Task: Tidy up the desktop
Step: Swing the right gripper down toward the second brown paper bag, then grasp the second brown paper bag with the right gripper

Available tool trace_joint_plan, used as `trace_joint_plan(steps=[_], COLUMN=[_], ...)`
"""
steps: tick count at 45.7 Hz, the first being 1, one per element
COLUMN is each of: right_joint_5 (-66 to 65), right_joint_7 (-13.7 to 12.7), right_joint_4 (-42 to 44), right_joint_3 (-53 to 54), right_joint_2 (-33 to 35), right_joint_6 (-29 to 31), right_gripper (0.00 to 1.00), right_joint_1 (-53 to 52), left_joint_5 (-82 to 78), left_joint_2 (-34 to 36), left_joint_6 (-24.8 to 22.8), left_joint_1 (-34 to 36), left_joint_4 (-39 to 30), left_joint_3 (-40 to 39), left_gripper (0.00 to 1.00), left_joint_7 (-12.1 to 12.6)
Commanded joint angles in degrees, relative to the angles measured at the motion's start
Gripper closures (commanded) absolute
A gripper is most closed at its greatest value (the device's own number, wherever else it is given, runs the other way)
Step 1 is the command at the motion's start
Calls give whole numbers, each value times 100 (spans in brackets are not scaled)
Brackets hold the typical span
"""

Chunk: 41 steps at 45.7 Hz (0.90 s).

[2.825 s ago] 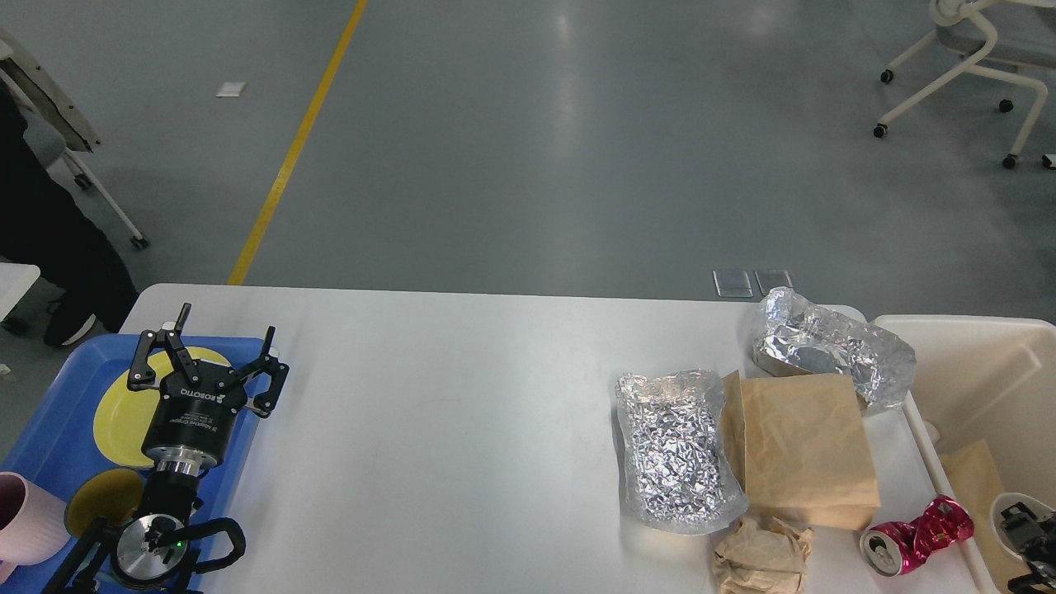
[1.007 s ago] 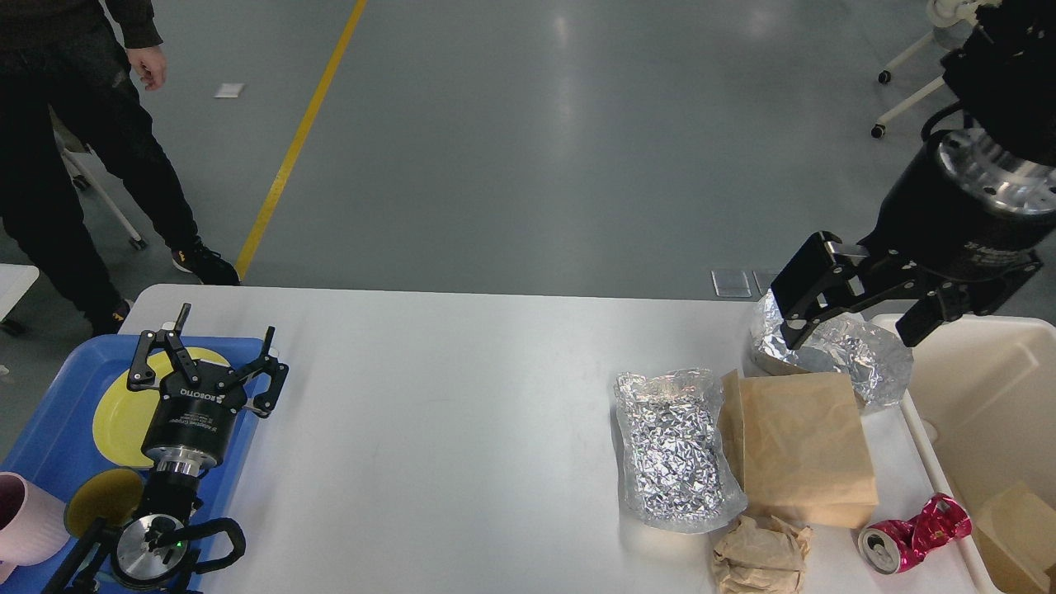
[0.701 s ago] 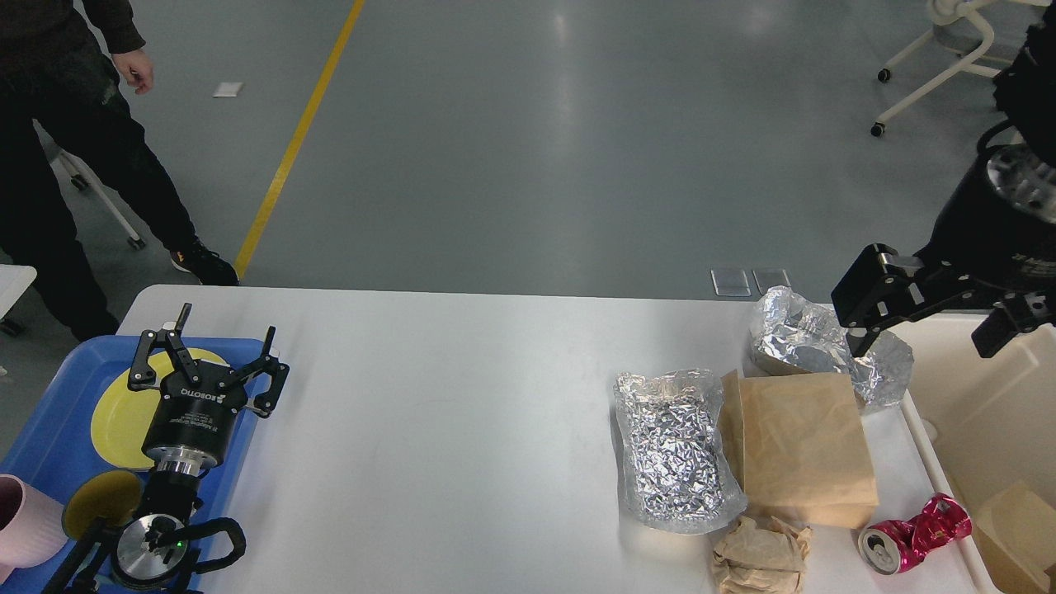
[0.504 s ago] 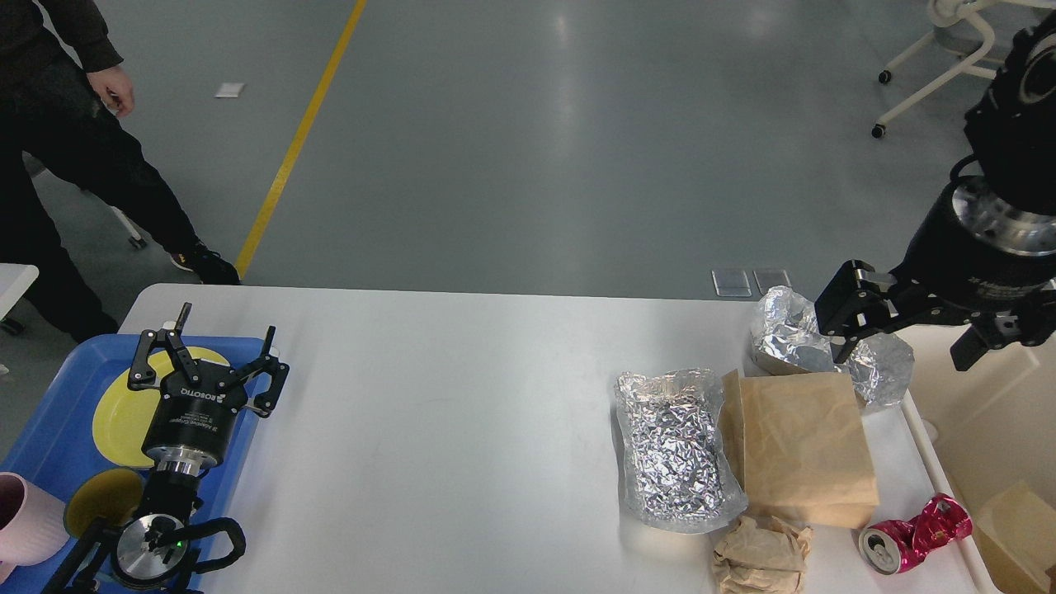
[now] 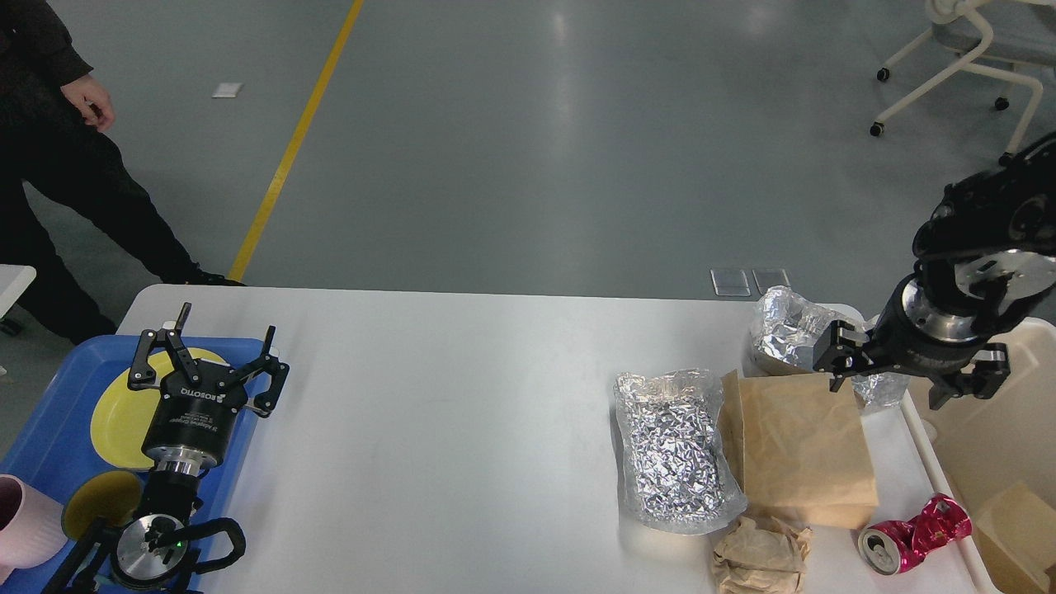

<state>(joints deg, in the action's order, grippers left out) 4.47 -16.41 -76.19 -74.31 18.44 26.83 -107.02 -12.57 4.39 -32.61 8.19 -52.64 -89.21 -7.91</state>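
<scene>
right claw (image 5: 887,388) spread, above desktop (image 5: 462,412) right edge, over foil wrapper (image 5: 792,338)

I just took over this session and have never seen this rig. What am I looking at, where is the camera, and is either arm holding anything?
The picture comes from the robot's own head, looking forward and down at the desktop. The two black arms are the robot's. The left end effector hangs open and empty over a blue tray that holds a yellow plate. The right end effector is open and empty above a crumpled foil wrapper at the table's far right. Rubbish nearby: a foil bag, a brown paper bag, a paper wad and a crushed red can. A cream bin stands beside the table.
</scene>
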Motion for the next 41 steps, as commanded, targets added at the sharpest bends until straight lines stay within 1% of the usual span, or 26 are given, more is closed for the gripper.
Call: trace_joint_plan(steps=[1,4,6,8,16,21,24,26,29,37,40,41], right_joint_5=[-25,-43,-69,-69,-87,-96,-105,-105,-105,-105,-105,-96], right_joint_7=[59,76,146,287,1288,1763,1966,2027,2028,1949,1940,1940], right_joint_4=[972,1395,1781,2036,2626,2662,2644,2635,2644,2688,2688,2688], right_joint_3=[391,593,699,743,743,752,752,752,752,752,743,752], right_joint_2=[19,36,63,115,238,265,265,256,239,124,-25,-164], right_joint_6=[-178,-195,-204,-196,-169,-134,-125,-125,-134,-318,-607,-948], right_gripper=[0,2,2,2,2,2,1,1,1,1,1,2], right_joint_1=[1340,1806,2105,2325,2888,2915,2923,2932,3011,3231,3415,3485], left_joint_5=[0,0,0,0,0,0,0,-8,0,0,0,0], left_joint_2=[0,0,0,0,0,0,0,0,0,0,0,0], left_joint_6=[0,0,0,0,0,0,0,0,0,0,0,0], left_joint_1=[-1,-1,-1,-1,-1,-1,-1,-1,-1,-1,-1,-1], left_joint_4=[-1,8,-1,-1,-1,-1,-1,-1,-1,-1,-1,-1], left_joint_3=[0,0,0,0,0,0,0,0,0,0,0,0], left_gripper=[4,4,4,4,4,4,4,4,4,4,4,4], left_joint_7=[0,0,0,0,0,0,0,0,0,0,9,0])
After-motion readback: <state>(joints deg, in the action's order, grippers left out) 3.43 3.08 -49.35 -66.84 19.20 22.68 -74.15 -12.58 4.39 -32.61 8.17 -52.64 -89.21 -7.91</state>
